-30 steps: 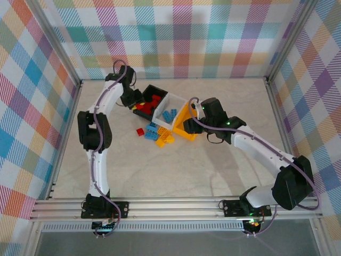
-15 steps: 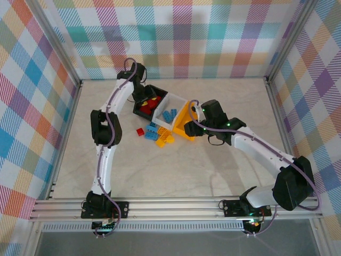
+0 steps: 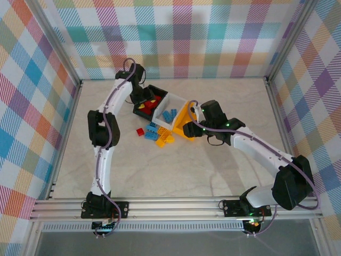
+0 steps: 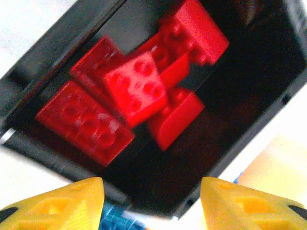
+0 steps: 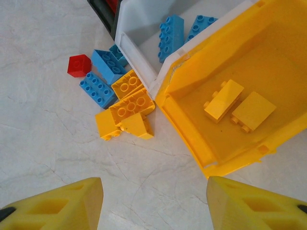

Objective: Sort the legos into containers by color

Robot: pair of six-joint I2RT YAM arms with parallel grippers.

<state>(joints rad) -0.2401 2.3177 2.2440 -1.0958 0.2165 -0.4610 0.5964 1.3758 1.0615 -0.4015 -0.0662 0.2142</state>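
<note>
- Red legos (image 4: 139, 91) piled in black bin (image 4: 53, 45), centre frame; left gripper (image 4: 151, 203) at bottom edge, fingers apart.
- Right gripper (image 5: 153, 203) likewise apart; yellow bin (image 5: 192, 143), upper right, holds two yellow legos (image 5: 223, 100).

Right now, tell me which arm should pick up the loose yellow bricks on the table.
Right. Its open jaws hover near the yellow bricks beside the yellow bin; the left arm is over the black bin.

Red legos (image 4: 139, 91), black bin (image 4: 53, 50), plaid walls (image 3: 213, 32)
</note>
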